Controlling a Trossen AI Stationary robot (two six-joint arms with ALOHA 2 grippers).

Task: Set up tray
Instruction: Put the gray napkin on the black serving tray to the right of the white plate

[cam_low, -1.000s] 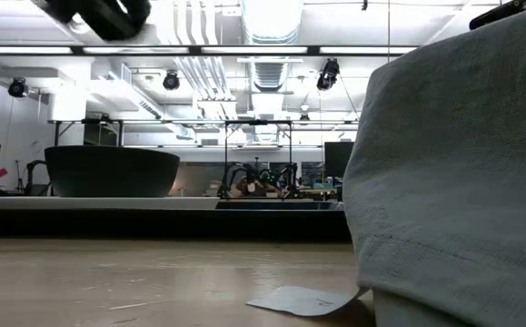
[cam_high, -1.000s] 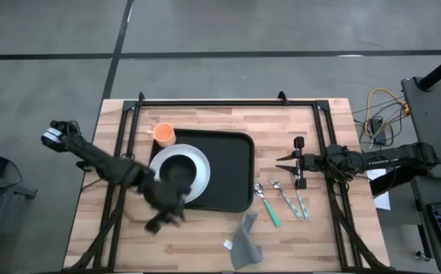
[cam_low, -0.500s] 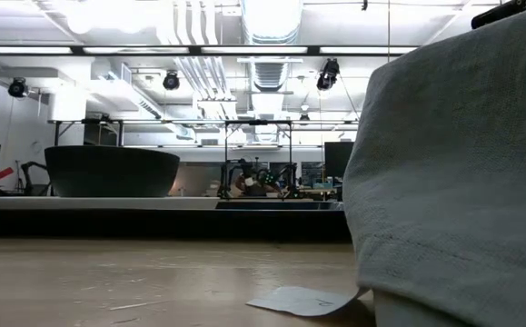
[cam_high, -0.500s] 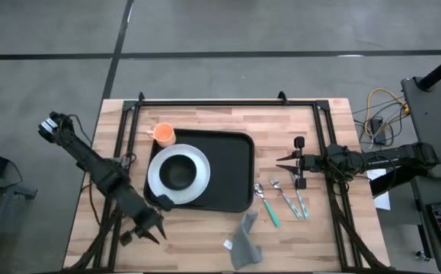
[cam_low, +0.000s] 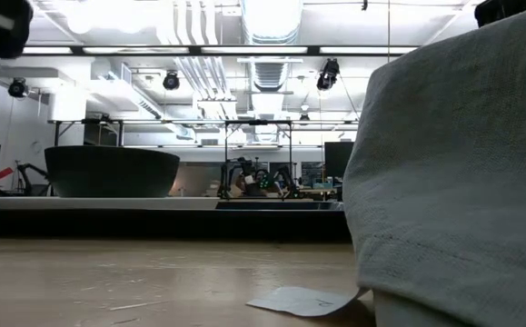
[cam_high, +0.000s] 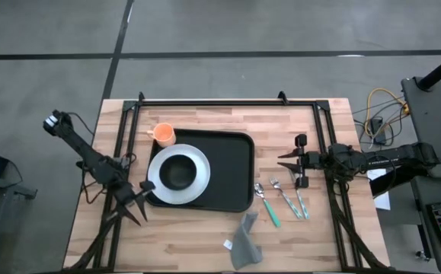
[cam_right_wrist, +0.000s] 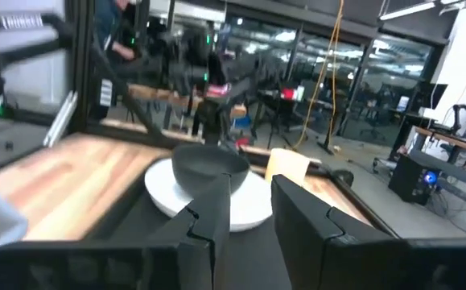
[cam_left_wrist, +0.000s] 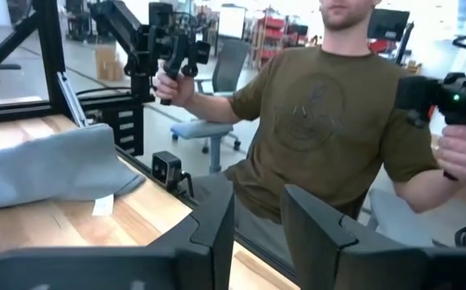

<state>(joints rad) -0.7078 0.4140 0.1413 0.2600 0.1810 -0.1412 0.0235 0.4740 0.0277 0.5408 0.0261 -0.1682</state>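
Floor [cam_high: 228, 30] grey, smooth, w/ dark seam lines crossing at 12 o'clock of the wooden table [cam_high: 205, 251]. Yellow cable coil [cam_high: 376, 114] on the floor beside a grey bench at 2 o'clock. Ceiling: white ducts [cam_low: 272, 27], strip lights, black spotlights [cam_low: 328, 73]. Workbenches far back. Beyond table edge: person in olive tee [cam_left_wrist: 329, 121], blue-grey office chair [cam_left_wrist: 216, 105], glass partitions [cam_right_wrist: 297, 48] w/ yellow hanging cable

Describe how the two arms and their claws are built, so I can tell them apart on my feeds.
Both arms are dark, slim and jointed. The left arm has a pale cap at its outer end and thin black cables beside it; the left claw ends in two dark pointed fingers. The right arm runs to the right claw, equally dark, with flat, angular fingers.
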